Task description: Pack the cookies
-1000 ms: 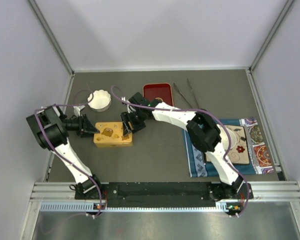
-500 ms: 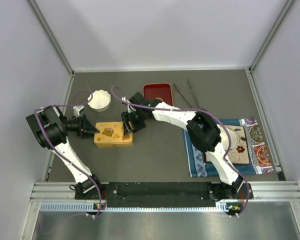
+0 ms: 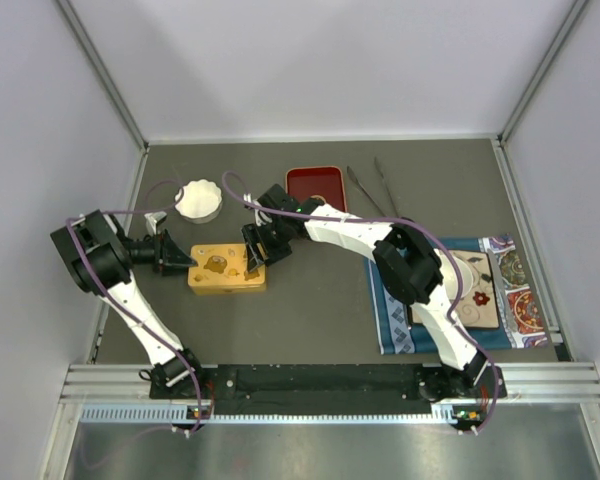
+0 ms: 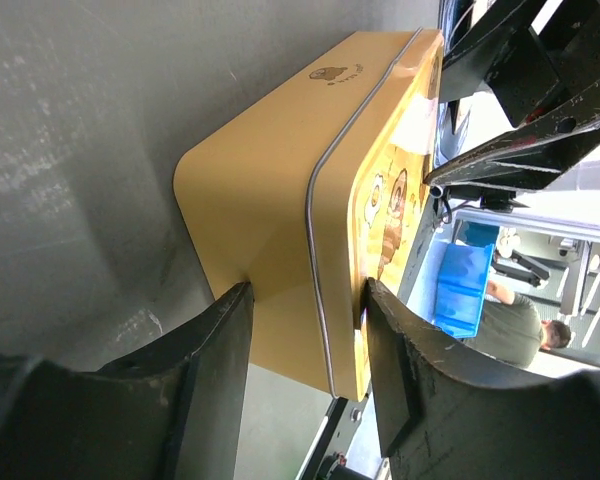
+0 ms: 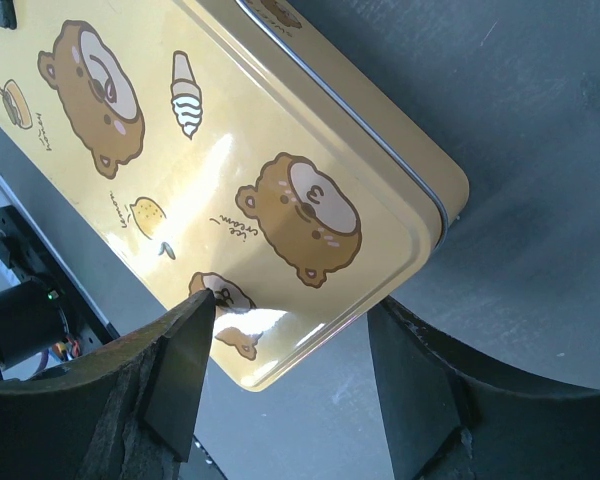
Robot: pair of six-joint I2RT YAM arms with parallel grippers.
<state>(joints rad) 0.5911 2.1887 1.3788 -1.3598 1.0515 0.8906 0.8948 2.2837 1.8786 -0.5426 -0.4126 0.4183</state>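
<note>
A closed yellow tin [image 3: 225, 271] with bear drawings on its lid lies left of the table's middle. My left gripper [image 3: 185, 262] is at its left end. In the left wrist view one finger [image 4: 215, 370] presses the tin's [image 4: 270, 230] end wall and the other the lid, so it is shut on the tin. My right gripper [image 3: 252, 254] straddles the tin's right end. In the right wrist view one fingertip [image 5: 195, 320] lies against the lid [image 5: 280, 190], while grey table shows between the tin and the other finger, so it is open. No cookies are in view.
A white fluted cup [image 3: 198, 200] stands behind the tin on the left. A red tray [image 3: 316, 187] and metal tongs [image 3: 375, 190] lie at the back. A patterned cloth [image 3: 390, 310] with a wooden board [image 3: 472, 290] covers the right side.
My left jaws have narrowed a little onto the tin's end and the left arm's elbow has shifted slightly left. The right arm and the tin have not moved.
</note>
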